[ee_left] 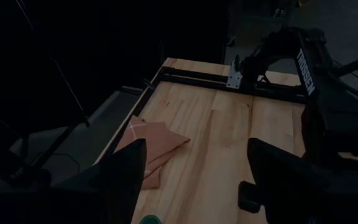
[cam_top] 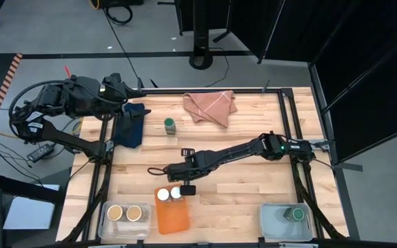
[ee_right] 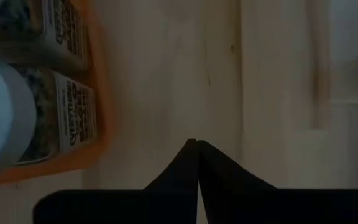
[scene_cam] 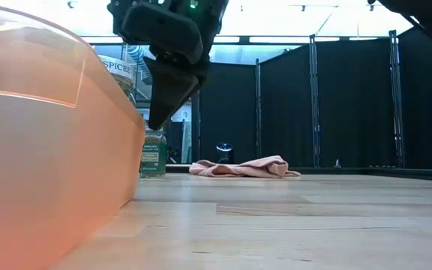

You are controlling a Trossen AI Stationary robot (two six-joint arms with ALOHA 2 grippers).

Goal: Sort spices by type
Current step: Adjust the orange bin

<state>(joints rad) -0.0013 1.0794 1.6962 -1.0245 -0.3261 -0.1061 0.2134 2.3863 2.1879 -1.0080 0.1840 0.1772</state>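
Two white-lidded spice jars (cam_top: 170,195) stand in the orange tray (cam_top: 173,219); they also show in the right wrist view (ee_right: 17,118). Two tan-lidded jars (cam_top: 125,213) stand in the clear bin at the near left. One green-lidded jar (cam_top: 294,215) stands in the clear bin at the near right. Another green-lidded jar (cam_top: 169,125) stands on its base on the table (scene_cam: 153,154). My right gripper (cam_top: 182,184) is shut and empty, pointing down just beyond the tray's far edge (ee_right: 194,144). My left gripper (ee_left: 197,180) is open and empty at the far left.
A pink folded cloth (cam_top: 210,107) lies at the far middle of the table. A dark blue cloth (cam_top: 129,126) lies at the far left under my left arm. Bare wood lies between the bins and to the right of the tray.
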